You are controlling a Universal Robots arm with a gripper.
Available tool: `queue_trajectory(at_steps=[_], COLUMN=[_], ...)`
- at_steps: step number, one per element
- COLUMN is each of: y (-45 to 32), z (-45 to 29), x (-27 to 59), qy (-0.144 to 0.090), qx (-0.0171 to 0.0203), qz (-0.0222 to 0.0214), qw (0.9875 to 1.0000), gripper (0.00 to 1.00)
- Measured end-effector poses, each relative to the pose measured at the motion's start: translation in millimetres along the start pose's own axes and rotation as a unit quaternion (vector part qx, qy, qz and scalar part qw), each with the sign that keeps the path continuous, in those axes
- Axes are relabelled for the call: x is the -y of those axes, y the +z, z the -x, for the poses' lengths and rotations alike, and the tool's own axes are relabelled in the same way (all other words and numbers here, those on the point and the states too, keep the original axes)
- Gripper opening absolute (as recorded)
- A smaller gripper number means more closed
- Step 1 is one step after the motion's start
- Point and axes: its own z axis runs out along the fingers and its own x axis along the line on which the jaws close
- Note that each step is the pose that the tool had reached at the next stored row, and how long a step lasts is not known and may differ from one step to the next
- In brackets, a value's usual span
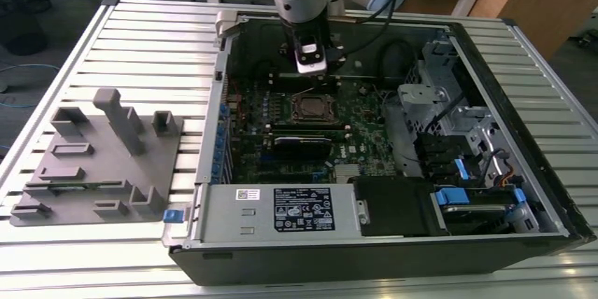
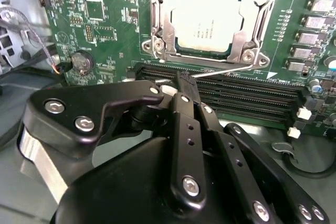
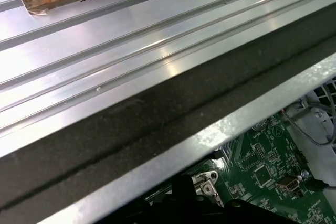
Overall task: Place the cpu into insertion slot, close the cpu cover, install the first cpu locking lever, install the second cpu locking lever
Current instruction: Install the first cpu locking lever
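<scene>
Lying framed by the cpu cover (image 2: 253,29), the cpu (image 2: 210,17) sits just beyond the gripper (image 2: 184,81), jaws together.

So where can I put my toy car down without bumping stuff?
The ribbed table is bare on the exterior view's left: behind the grey fixture rack, and in front of it beside the computer case. Inside the case is crowded, with the gripper by the insertion slot.

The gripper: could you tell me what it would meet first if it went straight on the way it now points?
Probably the thin silvery locking lever, whose end lies right at the tip of the gripper; beyond it sits the cpu cover. Depth is unclear.
</scene>
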Motion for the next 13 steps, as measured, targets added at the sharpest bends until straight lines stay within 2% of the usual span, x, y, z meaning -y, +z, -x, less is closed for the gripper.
queue_trajectory(at_steps=[8,13], y=[-0.3,2.0], z=[-4.4,-5.4], x=[2.8,6.3], qy=[-0.004,-0.006], qx=[-0.0003,-0.0008], qz=[0.0025,0.0068], qw=[1.0000,1.0000], gripper=[0.11,0.11])
